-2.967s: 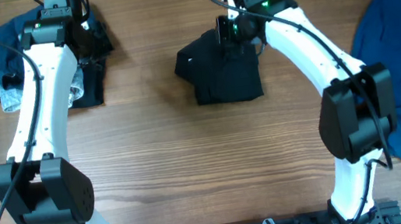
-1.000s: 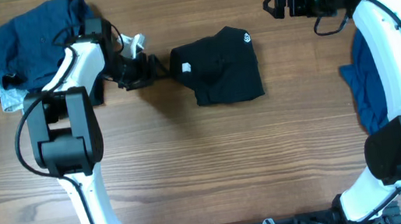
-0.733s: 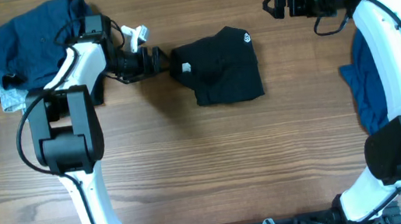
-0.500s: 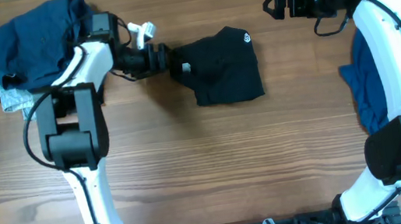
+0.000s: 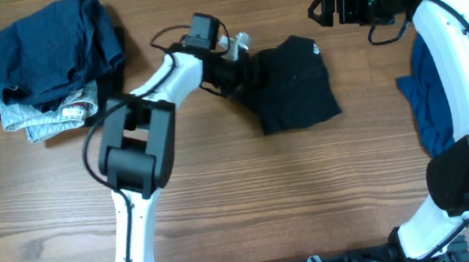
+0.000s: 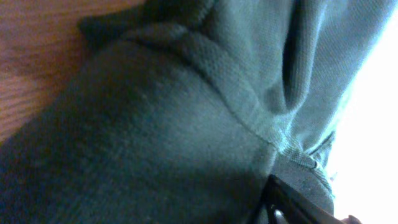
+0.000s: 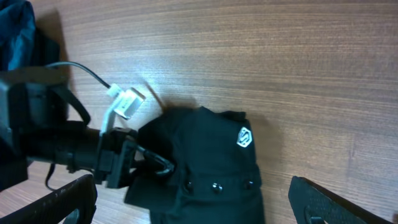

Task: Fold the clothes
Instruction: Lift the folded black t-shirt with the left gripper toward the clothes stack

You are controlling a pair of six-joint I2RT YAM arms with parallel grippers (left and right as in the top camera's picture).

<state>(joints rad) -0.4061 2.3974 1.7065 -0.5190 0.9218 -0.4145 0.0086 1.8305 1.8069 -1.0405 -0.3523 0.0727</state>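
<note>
I can read no letters, numbers or brand names in any view. The one mark is a small white logo (image 7: 244, 137) on the black shirt (image 7: 205, 155), caught by the right wrist camera. It is a hexagon-like outline with an S-like curl inside, and no wording goes with it. It lies ahead of the right gripper (image 7: 193, 186), between its two spread fingers, nearer the finger at the frame's right. The left gripper (image 7: 146, 158) is at the shirt's opposite edge, well away from the logo. In the overhead view the logo is only a pale speck, too small to make out. The left wrist view shows plain knit fabric, unmarked.
</note>
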